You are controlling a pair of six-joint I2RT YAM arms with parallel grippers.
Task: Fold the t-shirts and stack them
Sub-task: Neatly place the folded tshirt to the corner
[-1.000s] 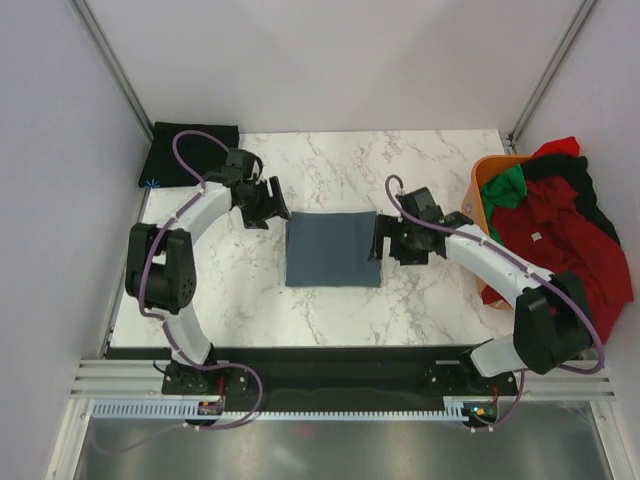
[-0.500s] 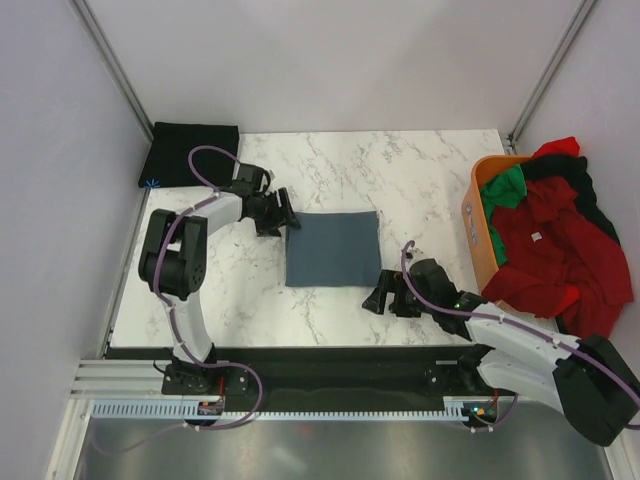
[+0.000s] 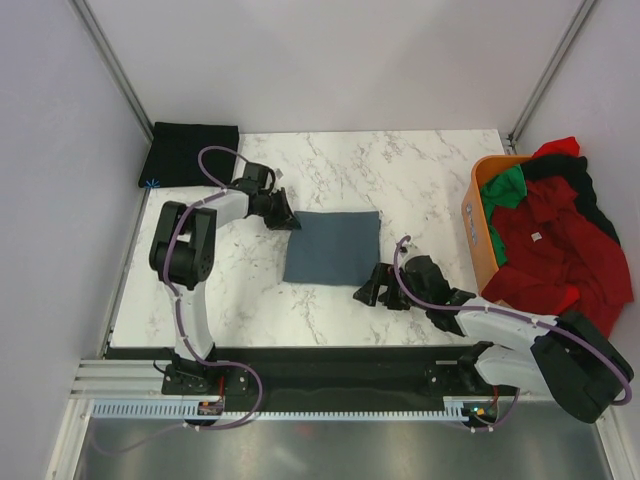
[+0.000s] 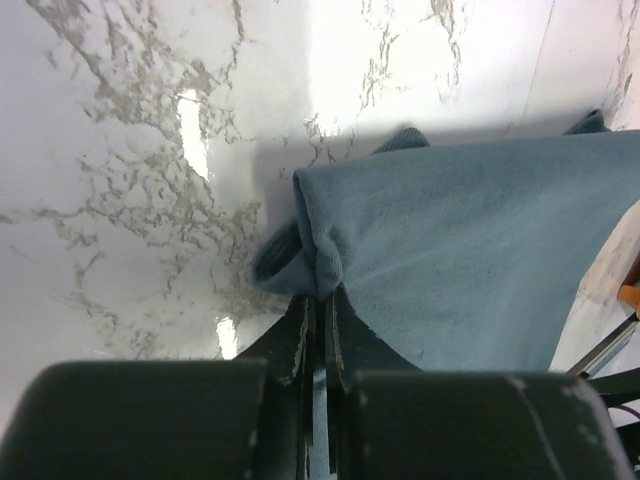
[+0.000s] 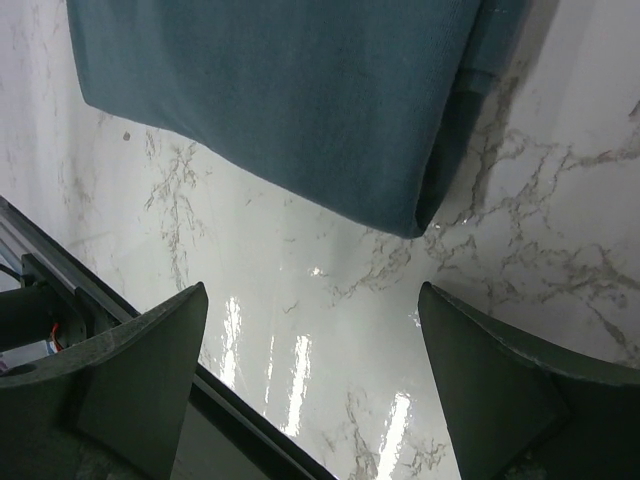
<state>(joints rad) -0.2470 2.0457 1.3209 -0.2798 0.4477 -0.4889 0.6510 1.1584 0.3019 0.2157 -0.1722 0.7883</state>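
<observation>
While between left jaws, blue-grey t-shirt [image 3: 335, 248] corner.

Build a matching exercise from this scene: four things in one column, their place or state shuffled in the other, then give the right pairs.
Column one
1. blue-grey t-shirt
2. black t-shirt
3. orange basket
4. right gripper

Column two
A. open, holding nothing
B. lying at the far-left corner
C. folded, one corner pinched by the left gripper
D. at the right edge, heaped with red t-shirts

Pairs: 1-C, 2-B, 3-D, 4-A
</observation>
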